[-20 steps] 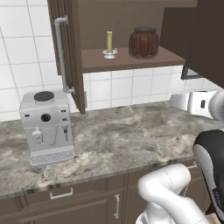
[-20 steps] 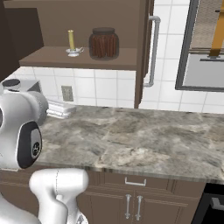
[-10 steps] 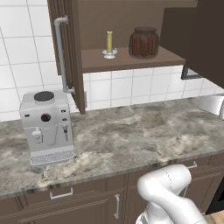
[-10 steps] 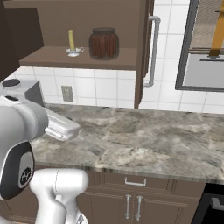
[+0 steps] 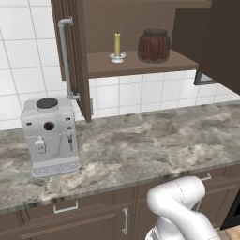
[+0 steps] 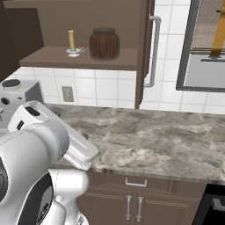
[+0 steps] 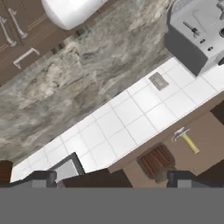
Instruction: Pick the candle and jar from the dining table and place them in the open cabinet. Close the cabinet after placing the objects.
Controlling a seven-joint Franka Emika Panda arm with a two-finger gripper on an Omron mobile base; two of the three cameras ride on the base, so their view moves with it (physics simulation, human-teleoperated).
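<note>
On the open dark brown wooden cabinet (image 5: 140,63) shelf, thin yellow stick candle (image 5: 117,46) stands beside squat reddish-brown ribbed jar (image 5: 153,46), apart; tool (image 7: 111,178) spread wide, holding nothing.

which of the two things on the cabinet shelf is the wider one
The jar, dark reddish-brown and ribbed with a lid; the candle to its left is a thin yellow stick.

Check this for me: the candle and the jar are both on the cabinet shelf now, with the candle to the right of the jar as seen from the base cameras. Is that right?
Not quite. Both sit on the shelf of the open cabinet, but the candle stands to the left of the jar, not the right. The left base view shows it, and the right base view agrees.
</note>
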